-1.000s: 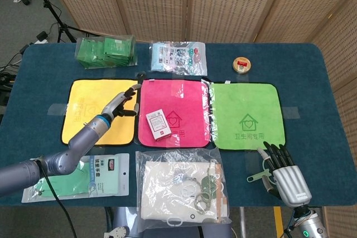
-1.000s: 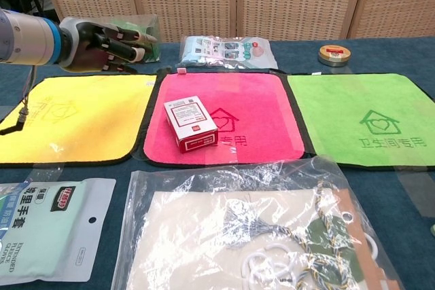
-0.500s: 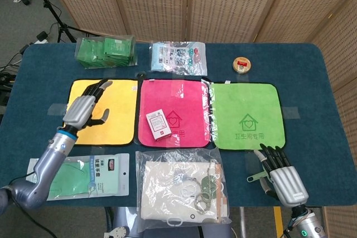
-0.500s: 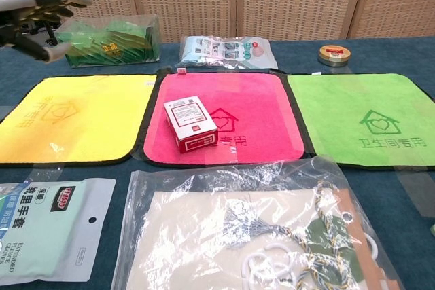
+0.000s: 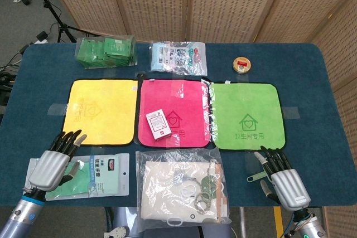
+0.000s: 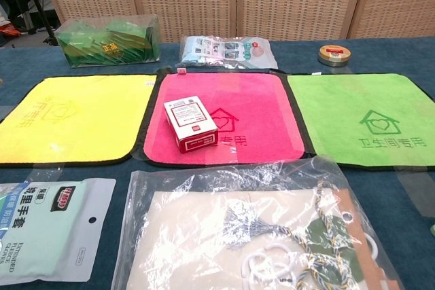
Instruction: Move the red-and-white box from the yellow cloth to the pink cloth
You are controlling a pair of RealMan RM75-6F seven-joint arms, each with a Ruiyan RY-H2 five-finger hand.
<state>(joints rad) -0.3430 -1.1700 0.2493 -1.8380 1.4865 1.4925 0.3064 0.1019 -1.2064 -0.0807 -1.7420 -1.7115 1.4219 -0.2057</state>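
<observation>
The left robot hand (image 5: 51, 163) is held at the near left edge of the tabletop (image 5: 312, 82), fingers spread and nothing grasped; the right robot hand (image 5: 283, 179) is held likewise at the near right edge, released and empty. Little risk is judged to remain. The red-and-white box (image 5: 158, 123) is seen lying flat on the pink cloth (image 5: 184, 96), near its front edge, and the yellow cloth (image 5: 100, 110) is bare. If the left robot hand were swept inward, the green packet (image 5: 92, 174) beneath it could be dragged or the box nudged off the cloth. A clear bag (image 5: 181, 185) with cord and rings inside is set in front of the pink cloth. A bag of green sachets (image 5: 106, 51) and a bag of small packets (image 5: 178, 57) are placed at the far side.
</observation>
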